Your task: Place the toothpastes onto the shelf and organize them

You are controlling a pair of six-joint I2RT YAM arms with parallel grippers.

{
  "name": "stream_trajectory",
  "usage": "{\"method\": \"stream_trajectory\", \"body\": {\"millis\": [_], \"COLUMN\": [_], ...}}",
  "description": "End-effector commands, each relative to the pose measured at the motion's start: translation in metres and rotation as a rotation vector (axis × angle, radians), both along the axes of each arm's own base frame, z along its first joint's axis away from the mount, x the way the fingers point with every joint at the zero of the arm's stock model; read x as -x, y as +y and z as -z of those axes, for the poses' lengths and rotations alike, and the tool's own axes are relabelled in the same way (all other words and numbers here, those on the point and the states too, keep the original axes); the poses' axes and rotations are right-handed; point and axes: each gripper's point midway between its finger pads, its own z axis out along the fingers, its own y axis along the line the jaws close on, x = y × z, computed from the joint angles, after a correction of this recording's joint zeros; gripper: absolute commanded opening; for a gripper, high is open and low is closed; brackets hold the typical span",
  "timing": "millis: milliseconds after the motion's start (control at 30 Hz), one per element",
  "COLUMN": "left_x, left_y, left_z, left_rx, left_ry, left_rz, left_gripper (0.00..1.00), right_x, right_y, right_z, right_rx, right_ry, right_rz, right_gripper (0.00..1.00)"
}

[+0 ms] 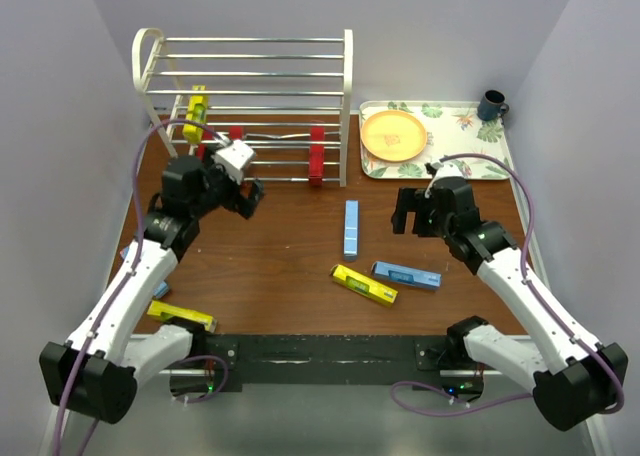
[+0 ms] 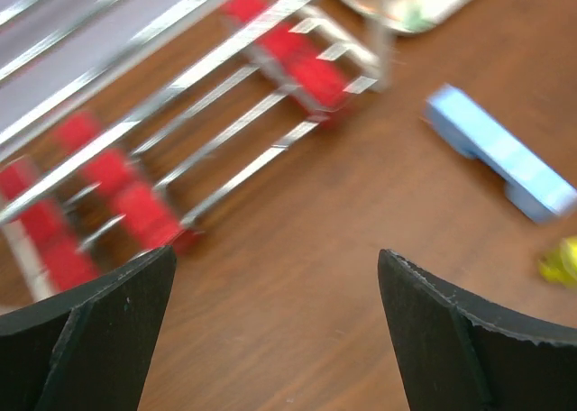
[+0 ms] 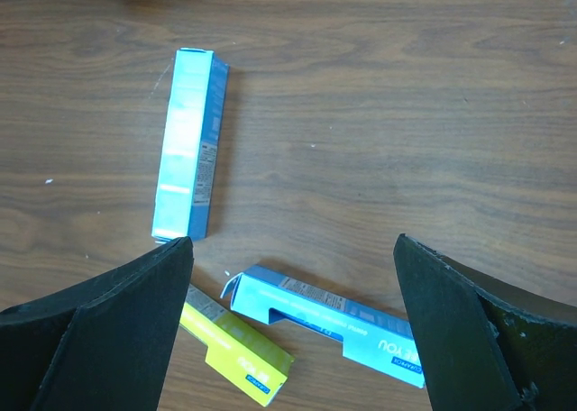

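Toothpastes (image 1: 351, 216) lie scattered on the brown table (image 1: 290, 251). Nearest, at the left beside the left arm's base, is a yellow carton (image 1: 182, 316), with a pale blue carton (image 1: 130, 252) partly hidden under that arm. Toward the middle, a second yellow carton (image 1: 364, 284) and a light blue carton (image 1: 406, 274) lie close together at an angle. Just beyond them a third blue carton (image 1: 351, 238) points near to far. The right fingers (image 3: 108, 330) hang spread wide above these, grasping nothing. The left fingers (image 2: 108, 330), likewise released and empty, hover just before the shelf (image 1: 250, 76) at far left. Red cartons (image 1: 316, 156) sit on its lowest tier, and a yellow one (image 1: 197, 106) is at its left end. At far right a floral tray (image 1: 470, 136) carries an orange plate (image 1: 393, 136), with a dark mug (image 1: 491, 105) at its far corner.
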Motion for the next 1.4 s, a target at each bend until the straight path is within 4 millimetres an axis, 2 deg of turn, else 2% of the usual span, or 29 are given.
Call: {"method": "stream_trajectory", "body": {"millis": [0, 133, 167, 200, 267, 300, 467, 500, 667, 733, 833, 1000, 1167, 1367], "left_x": [0.053, 0.079, 0.082, 0.094, 0.101, 0.111, 0.127, 0.134, 0.142, 0.14, 0.136, 0.129, 0.127, 0.129], "left_y": [-0.068, -0.118, -0.13, -0.149, -0.17, -0.182, -0.21, -0.213, -0.231, -0.239, -0.244, -0.244, -0.244, -0.246], "left_z": [0.02, 0.035, 0.044, 0.047, 0.062, 0.067, 0.104, 0.111, 0.136, 0.138, 0.151, 0.174, 0.196, 0.216], "left_rx": [-0.047, 0.004, 0.001, -0.011, -0.057, -0.097, -0.176, -0.212, -0.27, -0.263, -0.284, -0.325, -0.358, -0.372], "left_ry": [-0.032, 0.03, 0.055, 0.044, 0.057, 0.033, 0.088, 0.081, 0.076, 0.06, 0.071, 0.094, 0.138, 0.201], "left_rz": [0.415, 0.614, 0.653, 0.724, 0.799, 0.868, 1.06, 1.108, 1.179, 1.192, 1.206, 1.201, 1.212, 1.235], "left_gripper": [1.0, 1.0, 1.0, 1.0, 1.0, 1.0, 1.0, 1.0, 1.0, 1.0, 0.98, 0.97, 0.9, 0.76], "right_x": [-0.007, -0.006, -0.005, -0.005, -0.002, -0.002, 0.008, 0.009, 0.017, 0.019, 0.022, 0.025, 0.024, 0.025], "right_y": [0.002, -0.001, -0.002, -0.005, -0.011, -0.016, -0.029, -0.03, -0.036, -0.038, -0.039, -0.043, -0.044, -0.042], "right_z": [-0.028, -0.033, -0.034, -0.035, -0.04, -0.041, -0.051, -0.052, -0.05, -0.052, -0.055, -0.057, -0.059, -0.06], "right_rx": [-0.01, -0.007, -0.004, 0.003, 0.014, 0.026, 0.035, 0.036, 0.043, 0.039, 0.043, 0.066, 0.085, 0.08], "right_ry": [-0.069, -0.092, -0.098, -0.105, -0.119, -0.126, -0.157, -0.156, -0.144, -0.146, -0.149, -0.146, -0.145, -0.144], "right_rz": [-0.019, -0.005, -0.003, 0.007, 0.026, 0.047, 0.089, 0.096, 0.117, 0.121, 0.12, 0.119, 0.107, 0.094], "right_gripper": [0.98, 0.99, 0.99, 0.99, 0.98, 0.99, 0.99, 0.99, 0.99, 0.99, 0.99, 0.99, 0.99, 0.99]}}
